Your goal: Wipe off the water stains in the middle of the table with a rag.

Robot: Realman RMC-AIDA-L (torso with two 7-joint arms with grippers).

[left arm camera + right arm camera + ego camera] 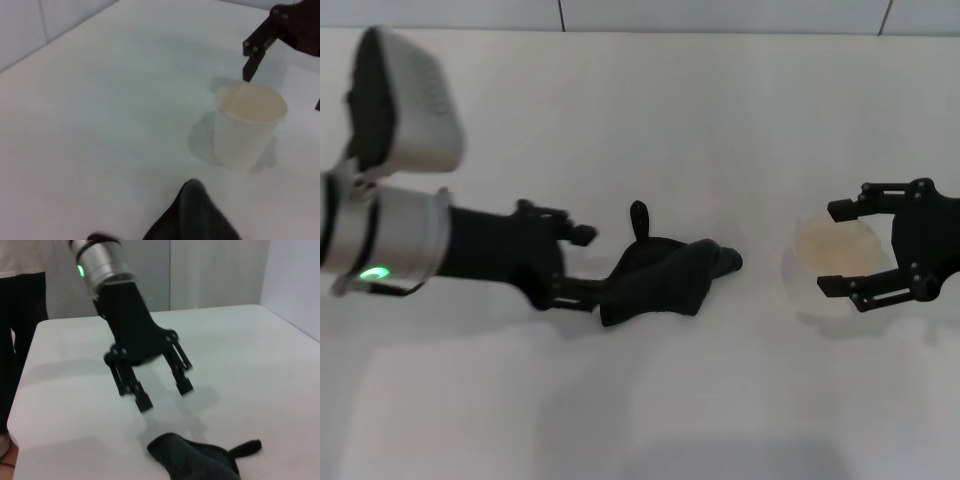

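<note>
Lying crumpled on the white table [650, 120], the black rag [665, 275] sits near the middle of the head view, its small loop tab standing up at the back edge. The left gripper [590, 268] reaches in low from the robot's left, and its fingers [142, 400] are spread apart with nothing between them. In the head view the near finger meets the rag's left edge, while the right wrist view shows the fingertips hanging just above and behind the cloth, so contact cannot be judged for certain.

Well off to the robot's right stands a translucent white cup [248, 127], upright, with a pale beige inside. The right gripper [850, 248] sits at the cup with its two black fingers spread wide, one at the far side of the rim and one at the near side. Whether either finger touches the cup wall cannot be told. From the left wrist view one of those fingers [255, 50] shows just behind the cup's rim.

No separate orange-brown blotch can be made out on the bare tabletop between rag and cup. A person in dark trousers [20, 315] stands beside the table at the left edge of the right wrist view.
</note>
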